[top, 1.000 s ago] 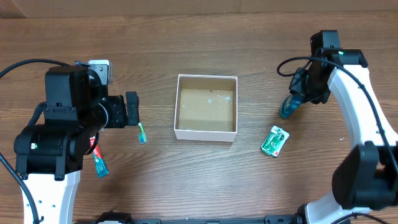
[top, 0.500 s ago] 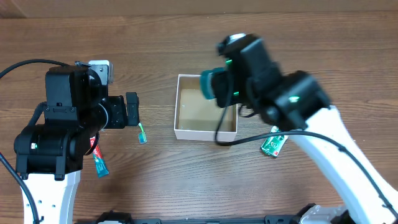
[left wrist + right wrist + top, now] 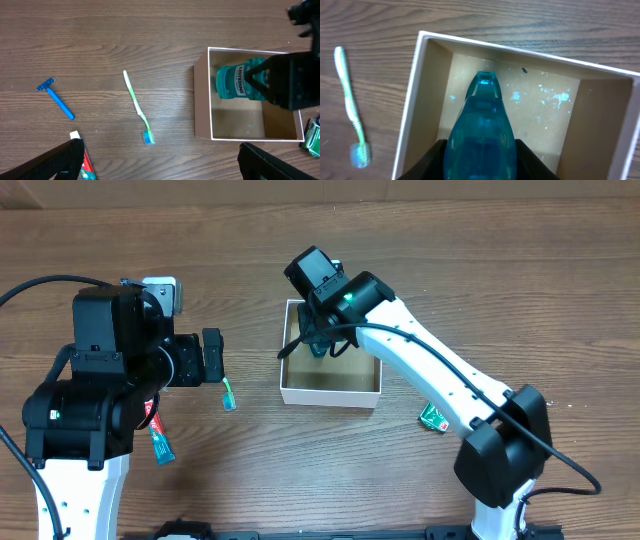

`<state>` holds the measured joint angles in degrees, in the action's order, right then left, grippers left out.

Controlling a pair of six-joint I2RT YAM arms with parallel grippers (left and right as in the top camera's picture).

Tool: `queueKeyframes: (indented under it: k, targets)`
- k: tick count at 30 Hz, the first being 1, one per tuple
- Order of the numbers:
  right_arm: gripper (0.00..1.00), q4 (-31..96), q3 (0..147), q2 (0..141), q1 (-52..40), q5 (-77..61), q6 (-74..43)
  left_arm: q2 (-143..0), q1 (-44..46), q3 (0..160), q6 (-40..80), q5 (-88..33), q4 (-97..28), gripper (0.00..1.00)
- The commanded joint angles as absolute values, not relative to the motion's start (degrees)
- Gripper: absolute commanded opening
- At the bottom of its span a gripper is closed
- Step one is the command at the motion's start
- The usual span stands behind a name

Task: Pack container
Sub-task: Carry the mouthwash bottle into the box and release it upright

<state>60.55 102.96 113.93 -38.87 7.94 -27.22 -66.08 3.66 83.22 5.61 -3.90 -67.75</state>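
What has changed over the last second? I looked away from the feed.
The right hand swung left from beside the green packet, carrying the bottle. It now holds the bottle over the box, near its back left corner, not yet let go. The left hand, toothbrush, toothpaste, packet and box stayed put.

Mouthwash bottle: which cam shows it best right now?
Left wrist. The mouthwash bottle shows side-on with its Listerine label legible, framed by the container rim. Right wrist sees it close, lengthwise from behind, gripped by the right tool, no label. Overhead gives only a teal sliver under the right arm.
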Motion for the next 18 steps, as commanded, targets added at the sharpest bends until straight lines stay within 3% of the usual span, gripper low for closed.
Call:
queueKeyframes:
  k: [1, 4, 5, 6, 7, 8, 9, 12, 18]
  targets:
    - [0.04, 59.40, 104.16, 115.18, -37.12, 9.37, -28.77, -66.28, 3.40, 84.62, 4.71, -4.05, -67.70, 1.00]
    - [0.05, 59.27, 103.98, 116.14, -36.36, 9.39, -28.75, -66.28, 3.40, 84.62, 4.71, -4.08, -67.70, 1.00]
    - [0.09, 58.94, 103.85, 116.14, -36.12, 9.39, -28.73, -66.28, 3.40, 84.62, 4.71, -4.08, -67.70, 1.00]
    - [0.19, 58.78, 103.85, 116.14, -36.12, 9.39, -28.73, -66.28, 3.40, 84.60, 4.71, -4.08, -67.70, 1.00]
    - [0.35, 58.57, 103.85, 116.14, -36.14, 9.39, -28.71, -66.28, 3.40, 84.60, 4.71, -4.08, -67.70, 1.00]
    - [0.63, 58.54, 103.85, 116.14, -36.14, 9.37, -28.71, -66.28, 3.40, 84.60, 4.71, -4.08, -67.70, 1.00]
    - [0.78, 58.59, 103.85, 116.14, -36.14, 9.37, -28.71, -66.28, 3.40, 84.60, 4.71, -4.08, -67.70, 1.00]
    - [0.97, 58.87, 103.85, 116.14, -36.25, 9.34, -28.71, -66.28, 3.40, 84.60, 4.71, -4.08, -67.68, 1.00]
    - [1.00, 59.27, 103.88, 116.05, -36.36, 9.43, -28.51, -66.28, 3.40, 84.60, 4.71, -4.08, -67.68, 1.00]
